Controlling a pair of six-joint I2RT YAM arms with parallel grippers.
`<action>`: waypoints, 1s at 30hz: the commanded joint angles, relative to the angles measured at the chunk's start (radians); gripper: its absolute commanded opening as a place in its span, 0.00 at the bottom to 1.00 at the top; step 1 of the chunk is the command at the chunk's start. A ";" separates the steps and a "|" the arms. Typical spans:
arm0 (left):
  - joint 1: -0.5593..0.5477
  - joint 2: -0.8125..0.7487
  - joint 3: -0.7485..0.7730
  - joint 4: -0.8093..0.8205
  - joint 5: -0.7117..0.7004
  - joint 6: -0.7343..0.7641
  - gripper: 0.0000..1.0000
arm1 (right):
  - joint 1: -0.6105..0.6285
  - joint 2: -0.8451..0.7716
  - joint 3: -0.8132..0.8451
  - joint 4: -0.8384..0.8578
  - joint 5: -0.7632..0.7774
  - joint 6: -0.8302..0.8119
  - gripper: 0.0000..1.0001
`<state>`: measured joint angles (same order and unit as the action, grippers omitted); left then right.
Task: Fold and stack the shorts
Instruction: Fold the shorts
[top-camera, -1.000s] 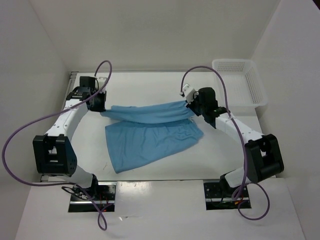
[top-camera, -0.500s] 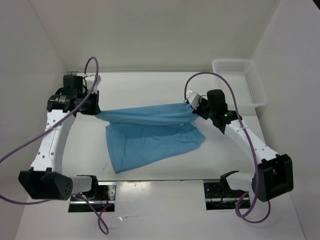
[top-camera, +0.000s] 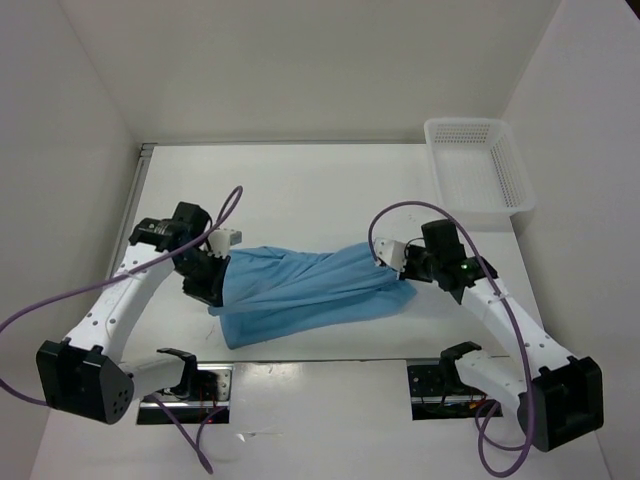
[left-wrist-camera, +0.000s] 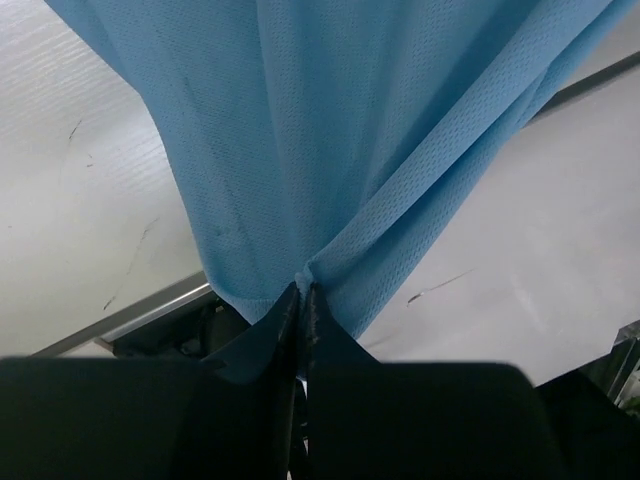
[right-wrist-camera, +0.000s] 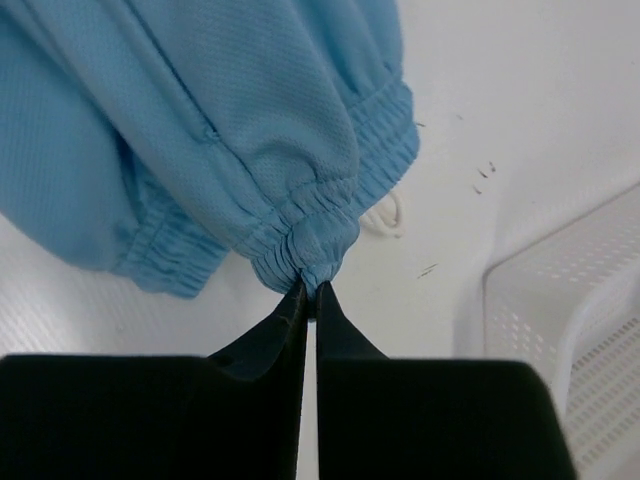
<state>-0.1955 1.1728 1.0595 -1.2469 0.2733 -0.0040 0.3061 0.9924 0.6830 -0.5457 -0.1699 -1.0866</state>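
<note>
The light blue shorts lie across the near middle of the table, folded over on themselves lengthwise. My left gripper is shut on the hem end of the shorts, the cloth pinched between its black fingertips. My right gripper is shut on the gathered elastic waistband at the right end, jaws pressed together on a bunch of it. A bit of white drawstring peeks out behind the waistband.
A white mesh basket stands at the far right corner; its wall also shows in the right wrist view. Purple cables loop off both arms. The table's near edge and mounting plates lie just below the shorts.
Both grippers have carried the held upper edge of the shorts from the far side toward the near edge, folding it over the lower half. Both arms swung nearer.
</note>
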 joint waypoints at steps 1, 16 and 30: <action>-0.016 -0.015 0.000 -0.045 0.035 0.004 0.07 | 0.008 -0.044 -0.031 -0.134 0.019 -0.160 0.09; -0.019 0.031 -0.016 0.110 -0.101 0.004 0.57 | 0.008 -0.216 0.101 -0.200 -0.066 -0.049 0.80; 0.031 0.457 0.105 0.610 -0.272 0.004 0.55 | 0.039 0.101 0.089 0.076 -0.051 0.063 0.55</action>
<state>-0.1665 1.5951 1.1191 -0.7406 0.0193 -0.0036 0.3382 1.1069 0.7712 -0.5690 -0.2214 -1.0393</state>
